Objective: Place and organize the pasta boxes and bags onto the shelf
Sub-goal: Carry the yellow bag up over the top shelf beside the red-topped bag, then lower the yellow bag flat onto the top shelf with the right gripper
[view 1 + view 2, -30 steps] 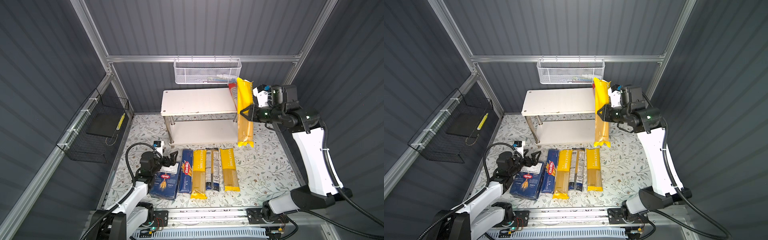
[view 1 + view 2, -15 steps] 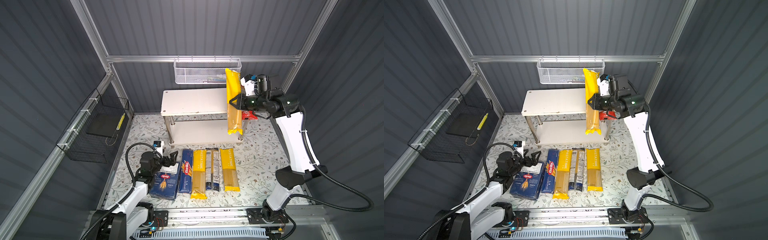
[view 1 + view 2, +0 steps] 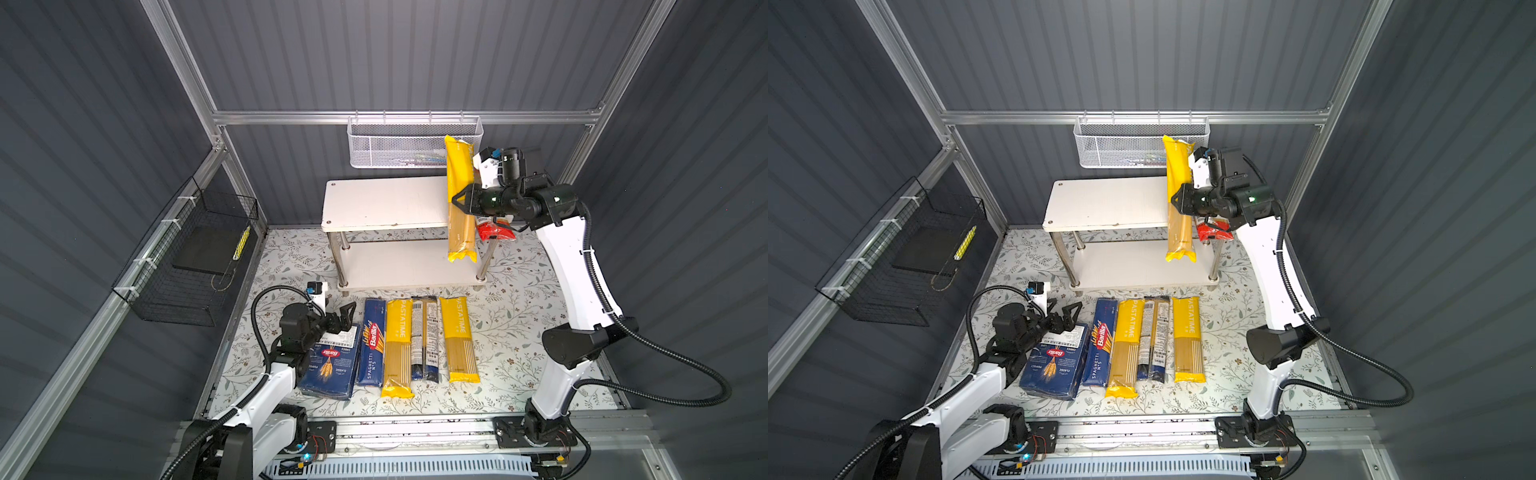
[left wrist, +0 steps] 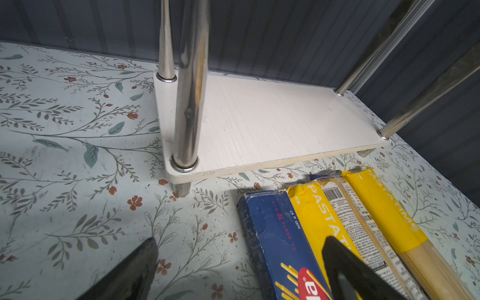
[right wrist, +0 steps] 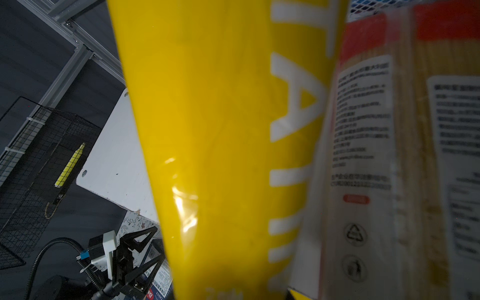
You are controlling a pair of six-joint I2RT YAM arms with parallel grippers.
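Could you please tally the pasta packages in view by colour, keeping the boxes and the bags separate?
Dark blue Barilla boxes: 2
Yellow PASTATIME bags: 3
Red-ended bag: 1
Dark navy-ended bag: 1
Total: 7

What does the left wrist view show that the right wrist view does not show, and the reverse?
Only the left wrist view shows the shelf's lower board, its chrome posts and the barcode-labelled bag lying flat. Only the right wrist view shows the yellow PASTATIME bag filling the frame, the red-ended bag, the shelf's top board and the black wire basket. Both show the floral mat and the left gripper, open.
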